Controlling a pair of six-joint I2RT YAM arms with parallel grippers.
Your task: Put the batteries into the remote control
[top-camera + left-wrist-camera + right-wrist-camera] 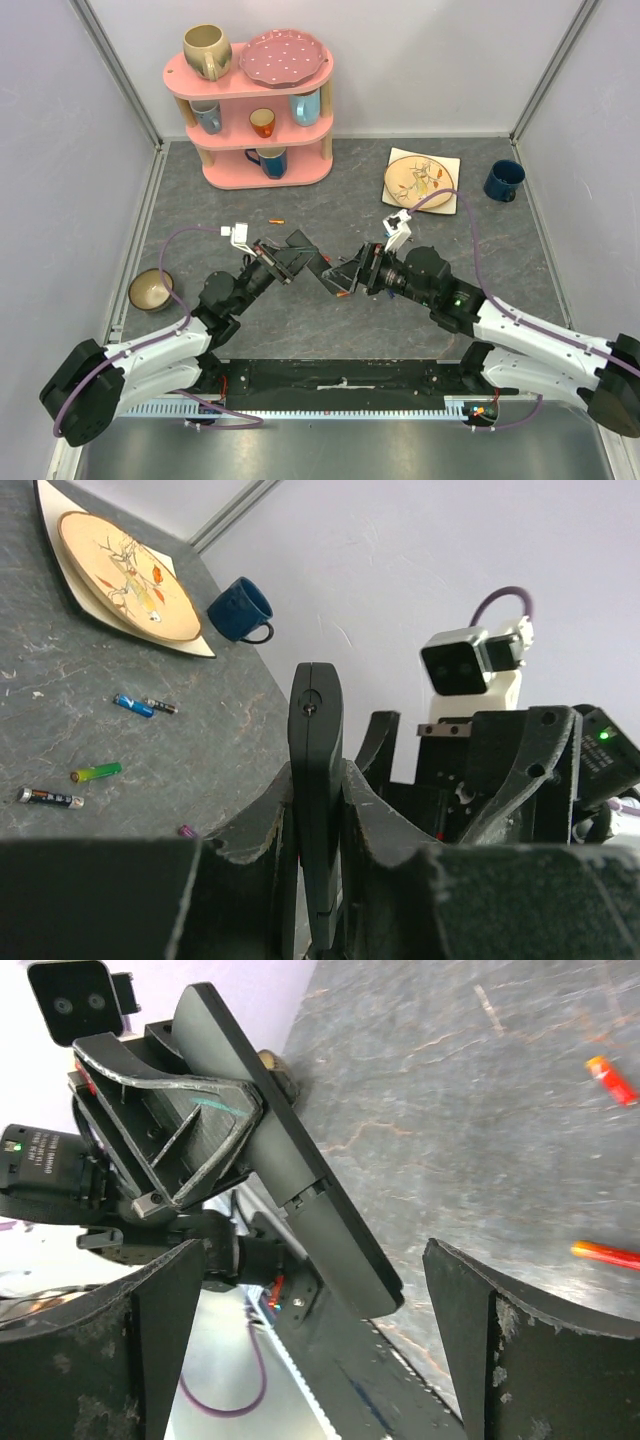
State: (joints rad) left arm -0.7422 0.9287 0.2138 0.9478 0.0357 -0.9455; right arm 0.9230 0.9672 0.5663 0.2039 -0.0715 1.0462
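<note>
While left tool clamps remote control, right tool gapes wide, batteries, plate, mug beyond

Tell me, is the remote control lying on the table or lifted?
Lifted: the left gripper clamps the remote control edge-on, above the table.

Stretched inward with both arms, elbows low, meeting nose to nose over mid-table. Clamped tight with the left gripper on the remote control, held edge-up. Spread wide with the right gripper, fingers gripping nothing.
</note>
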